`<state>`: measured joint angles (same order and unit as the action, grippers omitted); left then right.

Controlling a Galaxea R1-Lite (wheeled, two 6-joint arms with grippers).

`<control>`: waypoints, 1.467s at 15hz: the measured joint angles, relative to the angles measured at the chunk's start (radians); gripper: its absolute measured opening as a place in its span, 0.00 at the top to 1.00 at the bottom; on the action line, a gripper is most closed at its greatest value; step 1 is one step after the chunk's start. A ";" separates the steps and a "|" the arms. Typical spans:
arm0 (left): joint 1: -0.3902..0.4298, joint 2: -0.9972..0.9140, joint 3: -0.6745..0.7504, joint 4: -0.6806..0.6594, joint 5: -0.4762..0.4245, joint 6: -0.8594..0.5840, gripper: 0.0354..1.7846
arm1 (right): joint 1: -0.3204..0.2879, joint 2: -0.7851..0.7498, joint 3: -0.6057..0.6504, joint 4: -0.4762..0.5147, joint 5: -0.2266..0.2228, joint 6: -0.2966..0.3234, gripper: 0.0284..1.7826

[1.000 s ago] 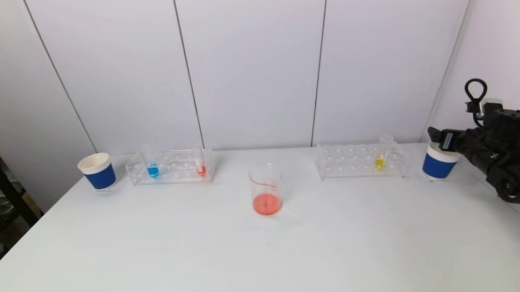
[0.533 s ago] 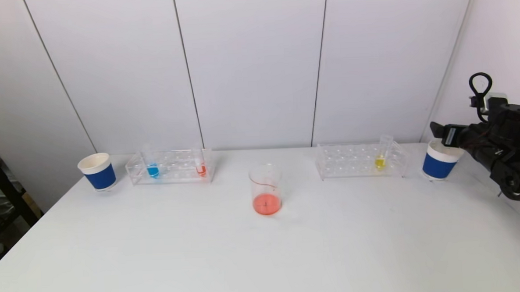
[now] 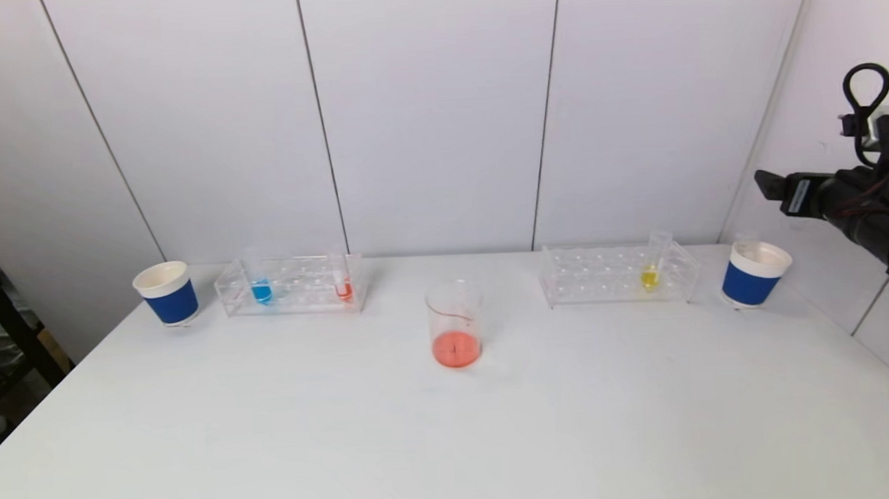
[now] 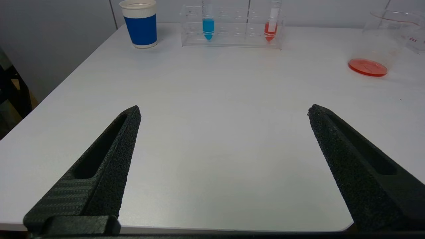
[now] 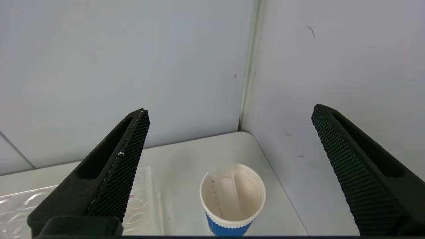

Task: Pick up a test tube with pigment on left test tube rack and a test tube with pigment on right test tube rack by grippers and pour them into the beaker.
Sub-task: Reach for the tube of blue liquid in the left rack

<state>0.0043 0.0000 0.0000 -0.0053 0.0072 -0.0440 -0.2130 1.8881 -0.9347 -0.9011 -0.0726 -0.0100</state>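
**A:** Two racks on the table, quick rundown? Where's the pigment?

**B:** Left test tube rack holds a blue tube and a red tube, both upright. Right test tube rack holds one yellow tube, upright. Beaker sits between the racks, nearer me, orange-red liquid in the bottom.

**A:** Cups?

**B:** Left blue cup just outside the left rack. Right blue cup just outside the right rack; I see a clear empty tube leaning inside it.

**A:** Grippers?

**B:** Right gripper hangs up high above the right cup, near the wall corner, jaws wide apart, nothing in them. Left gripper sits high over the table's near edge, well short of the left rack, jaws spread wide, holding nothing.
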 joint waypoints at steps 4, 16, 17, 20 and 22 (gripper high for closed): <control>0.000 0.000 0.000 0.000 0.000 0.000 0.01 | 0.003 -0.136 0.008 0.081 0.008 -0.002 0.01; 0.000 0.000 0.000 0.000 0.000 0.000 0.01 | 0.000 -0.539 0.012 0.366 0.056 -0.029 0.01; 0.000 0.000 0.000 0.000 0.000 0.000 0.01 | 0.000 -0.580 0.013 0.409 0.067 -0.030 0.01; 0.000 0.000 0.000 0.000 0.000 0.000 0.01 | 0.000 -0.682 0.016 0.510 0.083 -0.030 0.01; 0.000 0.000 0.000 0.000 0.000 0.000 0.01 | 0.001 -0.745 0.026 0.542 0.089 -0.030 0.01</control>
<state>0.0043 0.0000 0.0000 -0.0057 0.0072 -0.0440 -0.2121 1.1434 -0.9091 -0.3594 0.0162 -0.0398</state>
